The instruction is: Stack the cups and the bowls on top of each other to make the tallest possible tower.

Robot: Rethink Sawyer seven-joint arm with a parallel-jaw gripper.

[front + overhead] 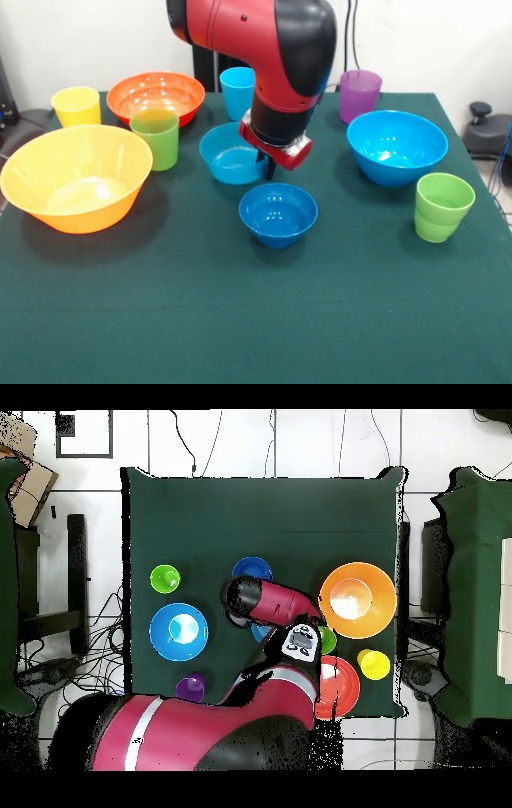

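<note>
The red arm [272, 56] reaches down over the desk [256, 320], its claw [270, 166] at the medium light blue bowl's [228, 156] rim (claw's opening cannot be told); 1 dark blue bowl [278, 213] sits just beside.

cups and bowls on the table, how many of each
cups: 5 – yellow cup, green cup, second green cup, light blue cup, purple cup
bowls: 5 – yellow-orange bowl, orange-red bowl, big light blue bowl, medium light blue bowl, dark blue bowl
total: 10, none stacked yet
</note>
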